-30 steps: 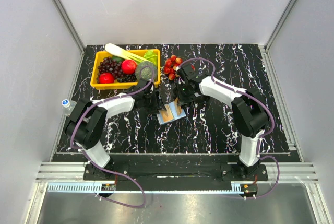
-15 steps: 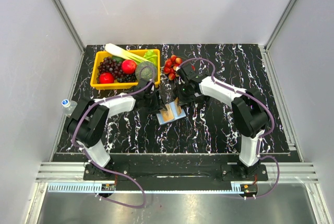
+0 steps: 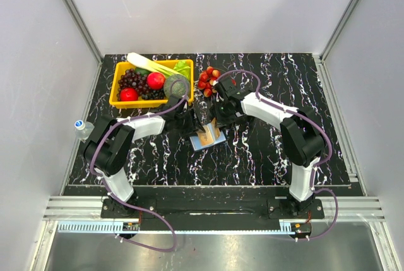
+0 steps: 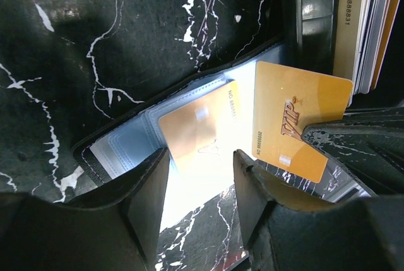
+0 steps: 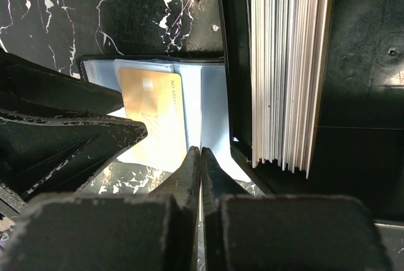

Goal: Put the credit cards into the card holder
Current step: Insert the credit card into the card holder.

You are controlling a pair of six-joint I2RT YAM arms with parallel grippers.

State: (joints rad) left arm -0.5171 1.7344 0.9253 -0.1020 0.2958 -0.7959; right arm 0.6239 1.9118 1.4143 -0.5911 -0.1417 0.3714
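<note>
Open card holder [image 4: 120, 151], one gold card [image 4: 196, 129] in its pocket, lies under L gripper [image 4: 201, 160], jaws apart. R gripper [image 5: 201, 156] jaws clamp a 2nd card [image 4: 297, 119] beside it. Tray [image 5: 360, 62] right of R jaws holds card stack [image 5: 287, 75]; no real change vs 1 s ago.

Tight in the middle: we have the left gripper [image 4: 201, 160], jaws spread, and the right gripper [image 5: 201, 154] crowding the card holder [image 4: 126, 141] from either side. The right jaws pinch a gold card [image 4: 297, 126] over the open sleeves. The black tray [image 5: 360, 81] with its card stack [image 5: 287, 75] blocks the right edge. Farther off, the yellow basket [image 3: 120, 102] and red fruit [image 3: 208, 80] wall the far side. We find room just near of the holder and across the right of the table [image 3: 315, 138].
</note>
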